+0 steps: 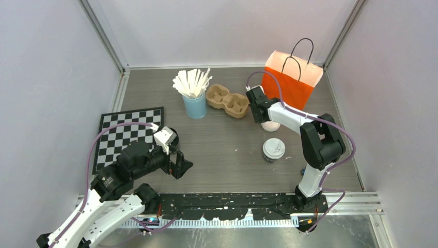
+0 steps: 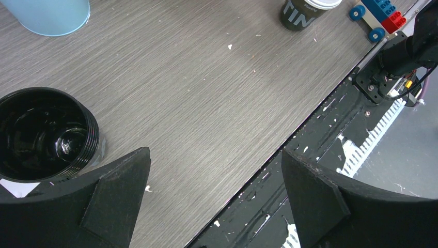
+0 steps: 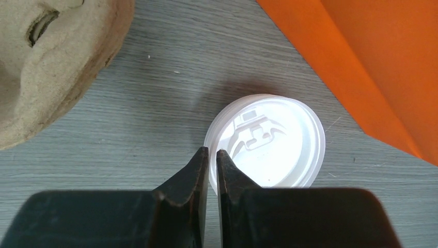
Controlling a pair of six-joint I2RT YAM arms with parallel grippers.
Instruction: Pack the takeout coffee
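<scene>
The table [image 1: 227, 170] is grey laminate with a fine wood grain. At 1 o'clock stands a smooth, sharply creased orange paper bag [image 1: 292, 85] with thin black loop handles. At 12 lies a rough, moulded brown pulp cup carrier [image 1: 227, 101] with both wells bare. Just beside it at 11 is a light-blue cup [image 1: 195, 107] crammed with flat white sticks [image 1: 192, 81]. A black-and-white chequered mat [image 1: 129, 135] lies flat at 9.

The takeout coffee is a small dark paper cup with a round white plastic lid, and it sits on the table. It [image 1: 273, 149] stands alone at 4 o'clock. A second [image 1: 270, 126], loose white lid lies at 2 o'clock, close in front of the bag and partly under the right arm.

The right wrist view shows that second lid's embossed relief and stepped rim. The right gripper [image 3: 212, 154] has its fingers drawn almost together, with only a slit between them, and its tips lie over the lid's 9 o'clock edge. I cannot tell whether they nip the rim.

The left gripper [image 2: 216, 170] has its matte black wedge fingers spread wide over bare tabletop, holding nothing. Its wrist view alone shows a glossy black ribbed round tub [image 2: 44, 135] at 9 o'clock, pale lettering on the lone cup's dark wall, and a brick-built toy with blue wheels [image 2: 379, 15] at the table edge.
</scene>
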